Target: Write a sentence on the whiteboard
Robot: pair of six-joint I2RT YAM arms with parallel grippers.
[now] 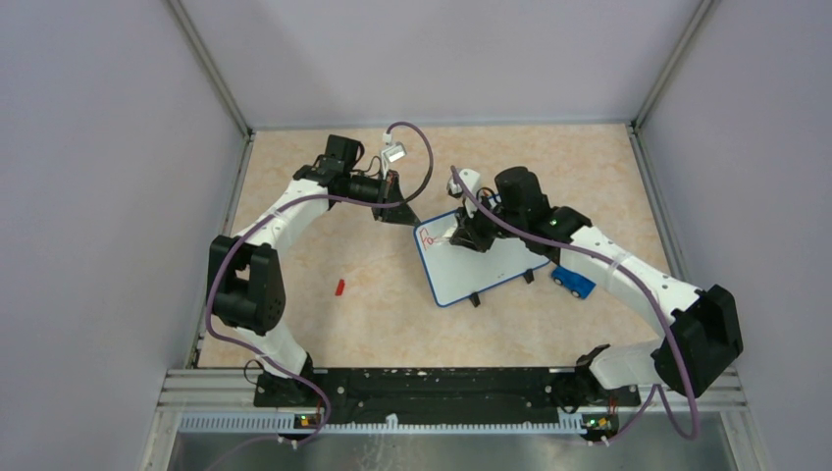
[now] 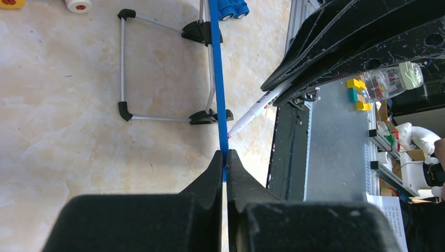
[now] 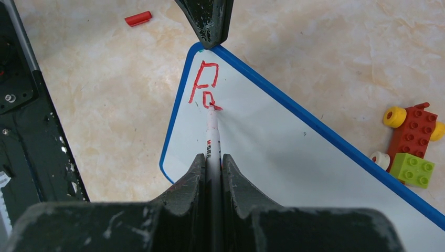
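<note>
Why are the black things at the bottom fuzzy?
Left wrist view: the left gripper, pinching the whiteboard rim, sits too near the lens; right wrist view: same for the right gripper holding the marker, yet the red letters look sharp.

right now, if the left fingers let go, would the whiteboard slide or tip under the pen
Likely light: a thin whiteboard on a slim wire stand, so it may slide on the smooth table. The pen presses near one corner, which could twist it. The left fingers pinching its rim probably hold it steady.
</note>
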